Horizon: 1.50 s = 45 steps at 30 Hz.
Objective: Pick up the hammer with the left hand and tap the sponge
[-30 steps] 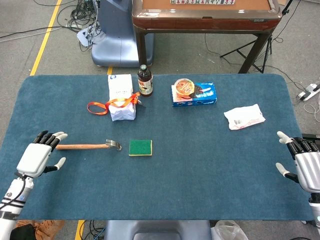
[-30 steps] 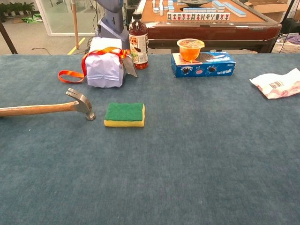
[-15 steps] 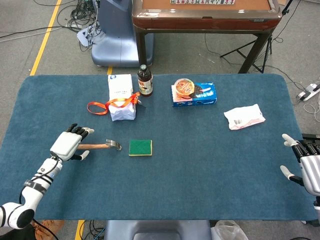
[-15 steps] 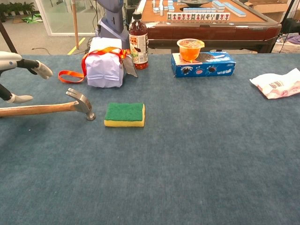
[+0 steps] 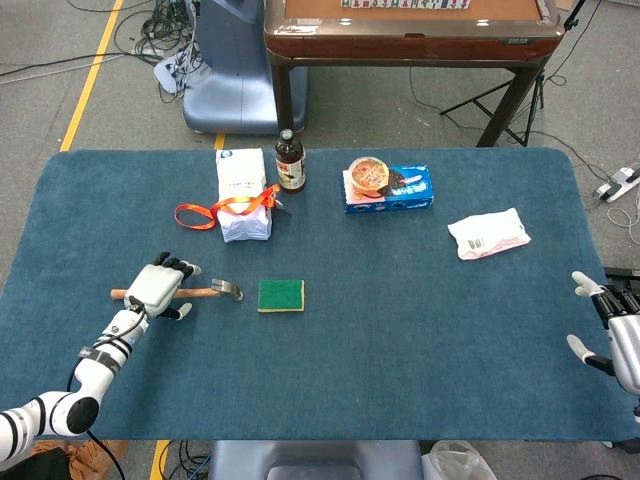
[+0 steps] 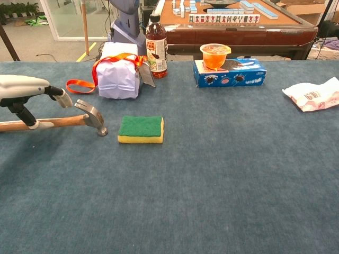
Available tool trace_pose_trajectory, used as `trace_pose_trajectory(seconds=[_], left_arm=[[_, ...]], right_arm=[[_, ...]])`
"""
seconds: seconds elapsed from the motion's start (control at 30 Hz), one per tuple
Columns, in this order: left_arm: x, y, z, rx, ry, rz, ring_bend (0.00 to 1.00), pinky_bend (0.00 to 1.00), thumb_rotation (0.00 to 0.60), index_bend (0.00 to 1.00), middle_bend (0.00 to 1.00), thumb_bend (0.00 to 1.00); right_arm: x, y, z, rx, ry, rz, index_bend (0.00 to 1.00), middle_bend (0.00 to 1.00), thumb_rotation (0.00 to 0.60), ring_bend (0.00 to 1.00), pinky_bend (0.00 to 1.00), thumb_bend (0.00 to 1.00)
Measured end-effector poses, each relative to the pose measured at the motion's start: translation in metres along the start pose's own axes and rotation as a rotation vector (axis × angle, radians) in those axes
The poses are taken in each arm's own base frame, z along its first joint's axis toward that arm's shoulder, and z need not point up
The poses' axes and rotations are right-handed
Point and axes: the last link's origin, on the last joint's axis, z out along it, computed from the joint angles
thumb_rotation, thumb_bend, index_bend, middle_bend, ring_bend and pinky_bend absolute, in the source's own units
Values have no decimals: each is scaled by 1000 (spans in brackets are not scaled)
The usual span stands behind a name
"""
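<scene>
The hammer (image 5: 205, 292) (image 6: 69, 121) lies flat on the blue table, wooden handle pointing left, metal head (image 6: 92, 117) just left of the sponge. The sponge (image 5: 281, 295) (image 6: 141, 129), green on top and yellow below, sits at mid-table. My left hand (image 5: 160, 286) (image 6: 29, 90) hovers over the middle of the handle with fingers spread, thumb near the wood, holding nothing. My right hand (image 5: 615, 335) is open at the right table edge, far from both, and only the head view shows it.
A white wrapped box with an orange ribbon (image 5: 243, 207), a dark bottle (image 5: 290, 162), a blue box with a cup on it (image 5: 390, 187) and a white packet (image 5: 488, 233) stand along the back half. A wooden table (image 5: 410, 30) stands beyond.
My left hand has moved right along the handle, from its far end toward the hammer head, and now sits over its middle. My right hand has drifted slightly toward the right edge.
</scene>
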Motion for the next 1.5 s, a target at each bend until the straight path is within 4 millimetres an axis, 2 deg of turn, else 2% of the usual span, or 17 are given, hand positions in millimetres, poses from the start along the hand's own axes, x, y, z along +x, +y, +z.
trace_pose_trajectory(seconds=[0.17, 0.5, 0.9, 1.5], left_arm=[[-3, 6, 6, 1, -5, -5, 153, 37, 600, 266, 266, 295], [-8, 5, 15, 26, -20, -6, 168, 37, 600, 296, 328, 295], [-11, 8, 18, 21, -31, 5, 214, 37, 600, 345, 385, 294], [-12, 13, 21, 6, -52, 18, 234, 37, 600, 372, 412, 335]], right_arm=[[0, 3, -3, -10, -1, 1, 166, 332, 600, 231, 306, 191], [-1, 7, -6, -25, -4, 2, 166, 332, 600, 231, 306, 191], [-1, 7, -6, -29, -4, 1, 166, 332, 600, 231, 306, 191], [0, 9, -7, -39, -3, 1, 166, 332, 600, 230, 305, 191]])
